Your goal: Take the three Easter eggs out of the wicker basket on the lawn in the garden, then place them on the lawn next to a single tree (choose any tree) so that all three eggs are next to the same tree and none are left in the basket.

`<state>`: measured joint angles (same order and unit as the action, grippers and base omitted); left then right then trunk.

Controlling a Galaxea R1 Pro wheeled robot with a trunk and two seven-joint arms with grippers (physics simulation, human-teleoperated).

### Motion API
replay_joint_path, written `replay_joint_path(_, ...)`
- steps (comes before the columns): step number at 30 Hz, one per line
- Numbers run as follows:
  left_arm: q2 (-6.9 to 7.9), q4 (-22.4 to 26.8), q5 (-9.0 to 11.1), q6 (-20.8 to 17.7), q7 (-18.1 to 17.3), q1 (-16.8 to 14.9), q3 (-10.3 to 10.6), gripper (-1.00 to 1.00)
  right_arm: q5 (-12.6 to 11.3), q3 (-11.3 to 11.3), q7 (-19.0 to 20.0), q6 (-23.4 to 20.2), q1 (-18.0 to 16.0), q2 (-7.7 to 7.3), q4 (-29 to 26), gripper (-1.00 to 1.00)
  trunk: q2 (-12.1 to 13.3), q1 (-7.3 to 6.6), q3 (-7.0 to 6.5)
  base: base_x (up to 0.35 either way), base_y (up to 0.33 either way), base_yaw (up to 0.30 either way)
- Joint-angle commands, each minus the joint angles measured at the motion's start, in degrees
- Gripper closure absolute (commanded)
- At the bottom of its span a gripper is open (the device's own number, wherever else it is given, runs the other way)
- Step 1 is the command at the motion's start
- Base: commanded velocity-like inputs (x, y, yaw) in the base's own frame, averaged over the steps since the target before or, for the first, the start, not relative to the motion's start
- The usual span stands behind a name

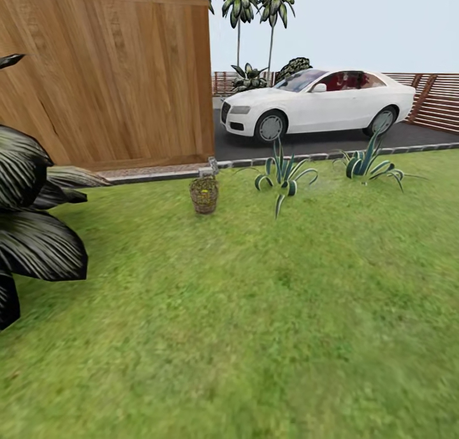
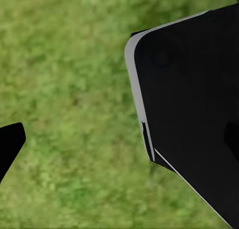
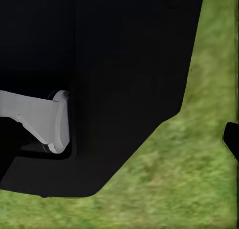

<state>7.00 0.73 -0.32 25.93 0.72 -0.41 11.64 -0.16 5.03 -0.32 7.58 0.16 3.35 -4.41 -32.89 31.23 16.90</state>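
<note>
I'm on the approach: the round brown woven-twig wicker basket [image 1: 204,195] sits at eleven o'clock across the mottled green lawn [image 1: 255,311]. Next I drive closer. Jaw state I cannot tell.

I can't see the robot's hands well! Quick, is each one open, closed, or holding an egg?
Left gripper: cannot be told; its wrist view has just a dark tip over the lawn.
Right gripper: cannot be told; just a dark tip there too.
</note>
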Motion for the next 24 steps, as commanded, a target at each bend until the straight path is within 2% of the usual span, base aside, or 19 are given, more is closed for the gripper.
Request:
replay_joint_path(1,0.0,0.0,0.0,0.2,0.1,0.0,0.2,-1.0,0.0,0.4,0.0,0.1,0.0,-0.01,-0.1,-1.0,-0.1,0.04,0.07,0.263,-0.168,0.004)
replay_joint_path(12,-0.01,0.0,0.0,0.2,0.1,0.0,0.2,-1.0,0.0,0.4,0.0,0.1,0.0,-0.01,-0.1,-1.0,-0.1,0.04,0.09,0.263,-0.168,0.018)
replay_joint_path(24,0.02,0.0,0.0,0.2,0.1,0.0,0.2,-1.0,0.0,0.4,0.0,0.1,0.0,-0.01,-0.1,-1.0,-0.1,0.04,0.35,0.264,-0.161,0.158)
